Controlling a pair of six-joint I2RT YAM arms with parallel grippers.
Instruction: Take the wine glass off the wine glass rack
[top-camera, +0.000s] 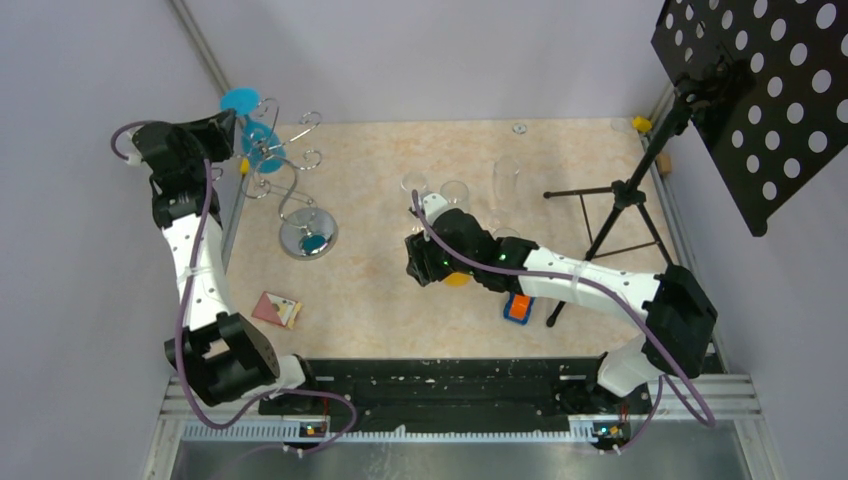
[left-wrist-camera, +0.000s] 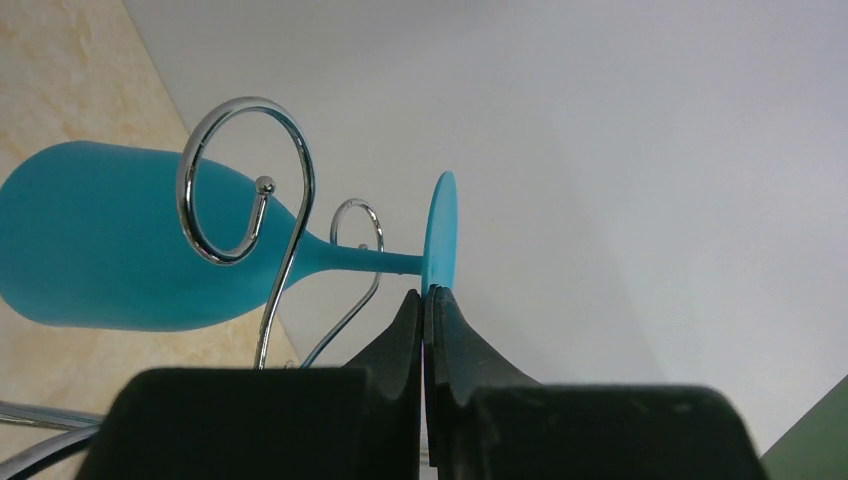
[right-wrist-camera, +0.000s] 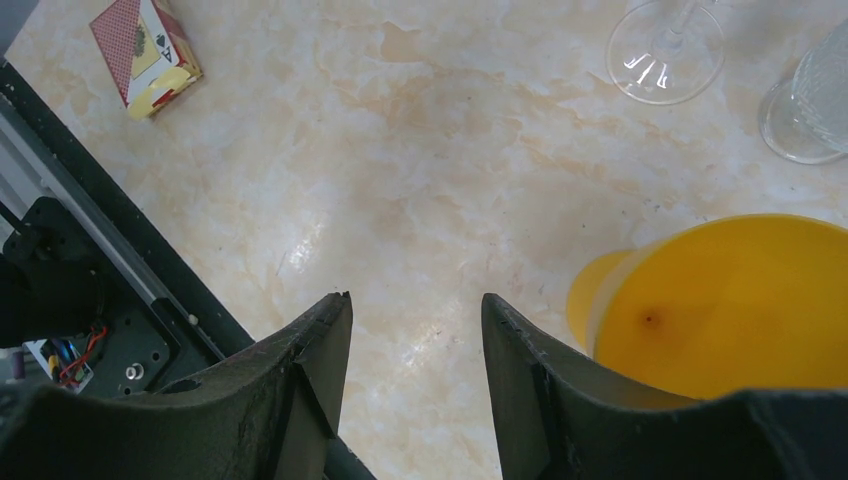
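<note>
White-and-black arms (top-camera: 195, 270), purple cables (top-camera: 183, 300) alongside, black wedge-shaped end effector fingers (right-wrist-camera: 300, 390), small green lights (top-camera: 440, 262)

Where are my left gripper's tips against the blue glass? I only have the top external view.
Observer: The left gripper is shut, its tips meeting the edge of the foot of the wine glass.
Operator: Is it off the rack?
Observer: Seemingly not; its stem passes between two curls of the wine glass rack.
Operator: And the right gripper?
Observer: The right gripper is open over the table, empty, a yellow cup beside it.
</note>
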